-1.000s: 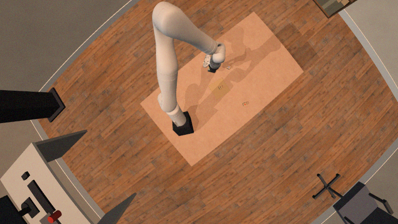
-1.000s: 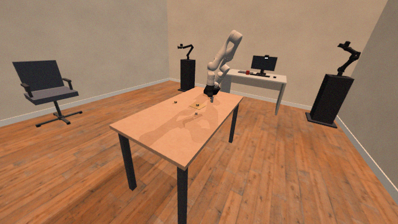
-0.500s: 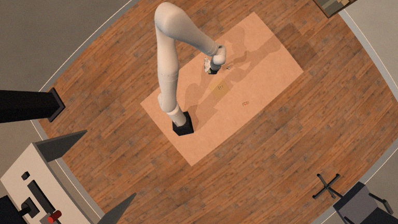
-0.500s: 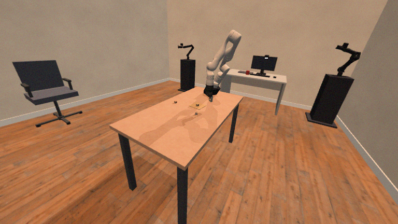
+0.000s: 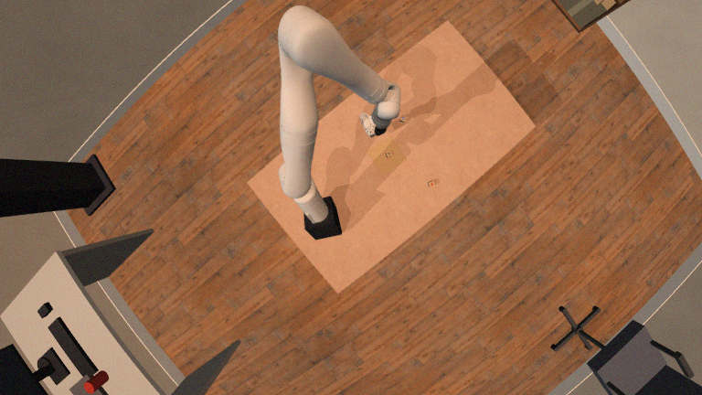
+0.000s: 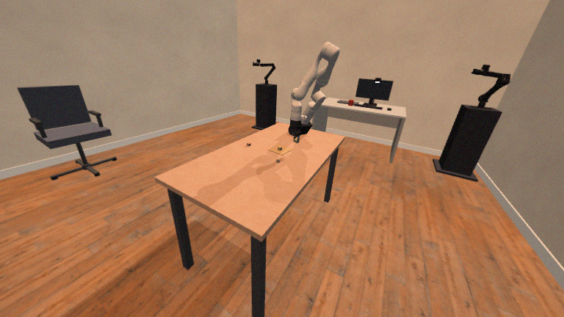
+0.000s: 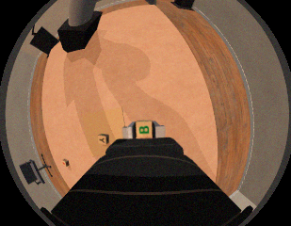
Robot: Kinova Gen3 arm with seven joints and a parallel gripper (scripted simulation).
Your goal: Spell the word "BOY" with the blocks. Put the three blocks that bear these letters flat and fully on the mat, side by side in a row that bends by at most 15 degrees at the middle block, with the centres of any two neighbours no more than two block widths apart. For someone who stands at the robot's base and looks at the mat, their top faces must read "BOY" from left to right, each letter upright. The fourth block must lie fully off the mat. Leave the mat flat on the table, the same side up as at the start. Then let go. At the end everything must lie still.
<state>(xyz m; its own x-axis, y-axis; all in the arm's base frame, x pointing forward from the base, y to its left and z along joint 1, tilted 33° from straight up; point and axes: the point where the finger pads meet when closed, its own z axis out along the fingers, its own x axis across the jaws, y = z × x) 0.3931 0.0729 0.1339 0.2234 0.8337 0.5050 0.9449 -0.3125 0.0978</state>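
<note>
My gripper [image 5: 380,133] [image 6: 296,136] [image 7: 144,127] is shut on the B block [image 7: 144,129], whose green letter faces up and reads upright in the wrist view. It holds the block beside the yellowish mat [image 5: 380,152] [image 6: 272,150] [image 7: 107,120]; the height is hard to tell. The Y block [image 5: 388,154] [image 6: 279,148] [image 7: 103,139] rests on the mat, dark letter up. A block with an orange-red mark [image 5: 431,182] [image 6: 248,144] [image 7: 65,163] lies off the mat. Another block [image 5: 403,119] [image 6: 277,161] lies off the mat on the far side; its letter is unreadable, and it is hidden in the wrist view.
The wooden table [image 5: 465,132] [image 6: 216,180] carries the robot's black base [image 5: 323,222] [image 7: 79,35] at one end. The arm's shadow falls across the table and part of the mat. An office chair [image 5: 631,359] [image 6: 62,114] stands away from the table.
</note>
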